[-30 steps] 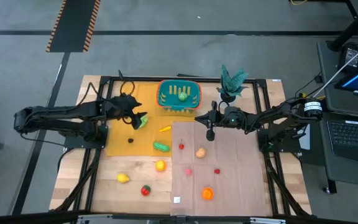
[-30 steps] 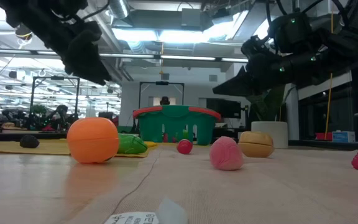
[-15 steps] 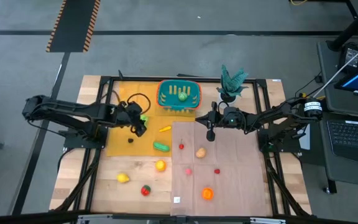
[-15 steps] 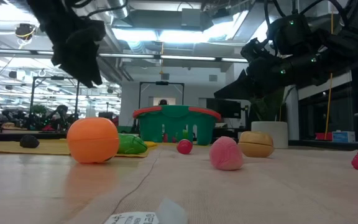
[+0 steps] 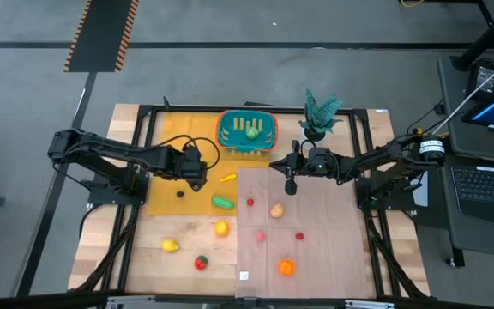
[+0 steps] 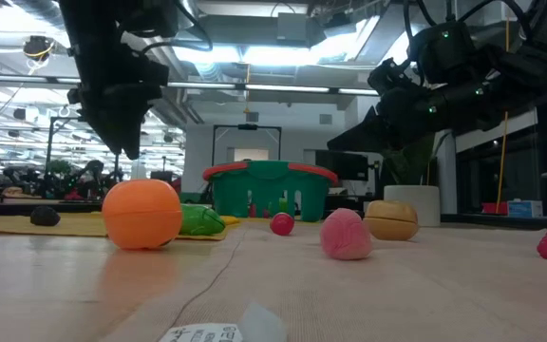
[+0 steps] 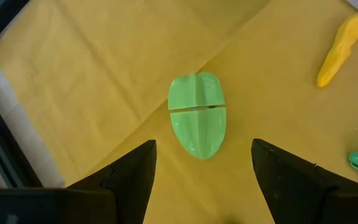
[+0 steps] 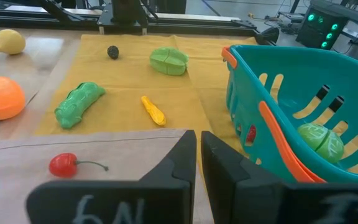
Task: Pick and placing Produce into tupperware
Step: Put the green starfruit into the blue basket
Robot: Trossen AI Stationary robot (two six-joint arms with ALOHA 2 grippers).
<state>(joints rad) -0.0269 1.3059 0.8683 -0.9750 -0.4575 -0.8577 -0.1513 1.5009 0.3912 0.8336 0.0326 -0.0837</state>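
A light-green produce piece [image 7: 197,123], split by a seam, lies flat on the yellow cloth [image 7: 92,56]. My left gripper [image 7: 204,144] hangs above it, pointing steeply down and open, a finger on either side and clear of it. In the high view my left gripper [image 5: 195,168] hides this piece. The teal tupperware [image 5: 247,131] with an orange rim stands at the table's far middle and holds a green piece [image 8: 319,140]. My right gripper [image 5: 290,184] waits shut above the brown cloth, just near of the tupperware [image 8: 291,112].
A yellow piece [image 5: 227,178], a dark-green one [image 5: 222,202] and a black berry [image 5: 179,193] lie near my left gripper. More produce is scattered over the brown cloth [image 5: 316,257] and the bare wood nearer the front. A potted plant [image 5: 319,114] stands right of the tupperware.
My left gripper has moved toward the table's front edge and sunk slightly. It has tipped from a shallow slant to pointing steeply down over the light-green piece. The gap between its fingers looks the same.
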